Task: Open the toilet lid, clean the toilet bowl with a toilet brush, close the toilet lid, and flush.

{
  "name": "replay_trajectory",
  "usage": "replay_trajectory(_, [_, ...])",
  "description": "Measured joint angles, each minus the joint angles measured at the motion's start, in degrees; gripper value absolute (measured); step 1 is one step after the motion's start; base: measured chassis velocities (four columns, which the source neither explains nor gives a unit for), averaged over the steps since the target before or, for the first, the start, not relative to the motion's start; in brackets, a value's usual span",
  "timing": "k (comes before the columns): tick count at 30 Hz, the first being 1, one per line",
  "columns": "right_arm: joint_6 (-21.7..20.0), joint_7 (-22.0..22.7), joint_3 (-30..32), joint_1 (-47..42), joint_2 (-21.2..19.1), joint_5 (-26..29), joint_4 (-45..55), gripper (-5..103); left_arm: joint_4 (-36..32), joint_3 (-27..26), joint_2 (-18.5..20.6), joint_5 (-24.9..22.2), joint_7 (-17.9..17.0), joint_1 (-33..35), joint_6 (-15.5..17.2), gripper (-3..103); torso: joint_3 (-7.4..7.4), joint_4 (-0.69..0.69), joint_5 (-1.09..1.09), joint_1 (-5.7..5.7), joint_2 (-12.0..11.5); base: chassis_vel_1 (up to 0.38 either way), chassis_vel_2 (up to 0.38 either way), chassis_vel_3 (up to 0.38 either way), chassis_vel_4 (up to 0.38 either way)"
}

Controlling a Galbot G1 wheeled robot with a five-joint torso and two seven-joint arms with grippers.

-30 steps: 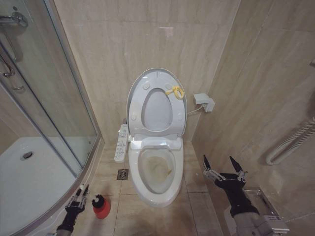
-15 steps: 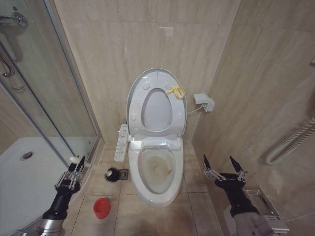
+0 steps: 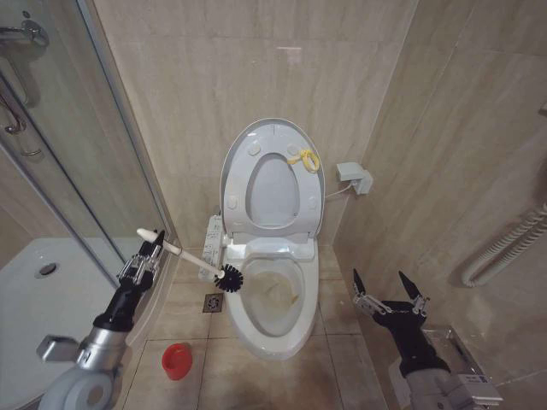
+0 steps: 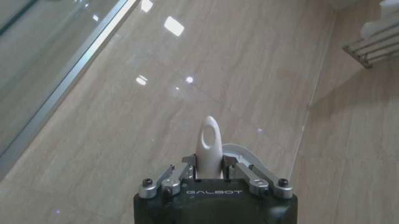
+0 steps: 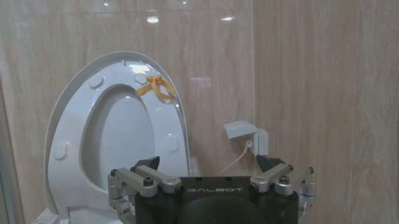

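Now the left hand (image 3: pixel 147 254) is closed tight on the end of the brush (image 3: pixel 195 262), its dark head at the bowl (image 3: pixel 272 301) rim. The stick looks light and stiff. The right hand (image 3: pixel 391 289) waits open, right of the bowl

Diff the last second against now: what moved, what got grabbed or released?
The left gripper, shut on the toilet brush, lifted it out of the red holder cup and swung it up and rightward; its bristle head now sits at the left rim of the toilet bowl. Unchanged: toilet lid raised, cup on the floor, right gripper open beside the toilet.
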Motion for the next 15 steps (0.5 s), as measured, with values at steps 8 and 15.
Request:
replay_trajectory(8, [0.0, 0.0, 0.0, 0.0, 0.0, 0.0, 0.0, 100, 6.4, 4.4, 3.5, -2.9, 2.1, -5.9, 0.0, 26, 0.00, 0.01, 0.02, 0.00, 0.0, 0.000, 0.000, 0.000, 0.000])
replay_trajectory(15, [0.0, 0.0, 0.0, 0.0, 0.0, 0.0, 0.0, 100, 15.4, 12.1, 3.1, -1.7, 2.7, -13.5, -1.0, 26, -0.01, 0.00, 0.02, 0.00, 0.0, 0.000, 0.000, 0.000, 0.000])
